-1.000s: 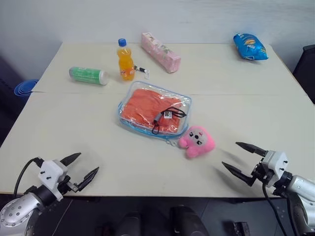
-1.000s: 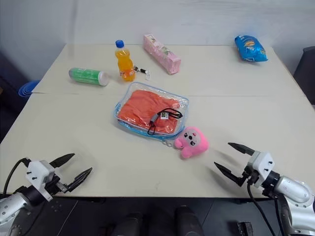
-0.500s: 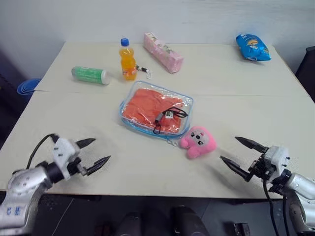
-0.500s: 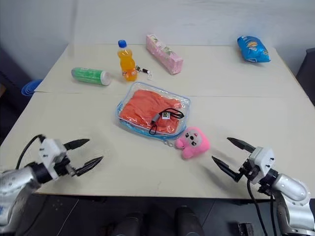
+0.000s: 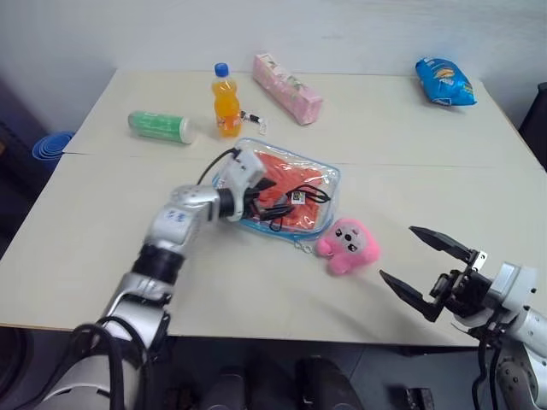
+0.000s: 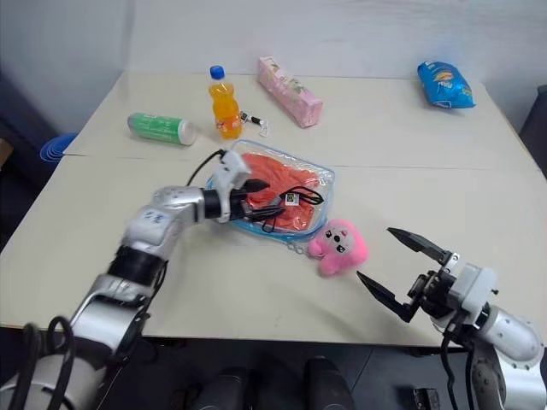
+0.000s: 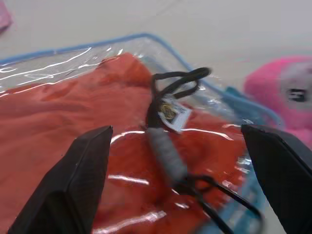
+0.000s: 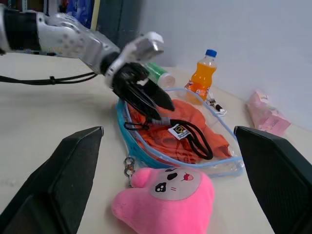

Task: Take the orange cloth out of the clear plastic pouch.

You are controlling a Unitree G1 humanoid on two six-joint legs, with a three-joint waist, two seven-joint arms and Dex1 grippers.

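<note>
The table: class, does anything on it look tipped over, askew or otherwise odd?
Yes. The green bottle lies on its side near the far left, while the orange drink bottle stands upright. The clear pouch sits skewed to the table edges, with a black cord lying across it. Nothing looks spilled or damaged.

no readable text, small white paper tag on the black cord atop the clear plastic pouch bears a dark round mark, illegible, print on the long pink carton too small to read
</note>
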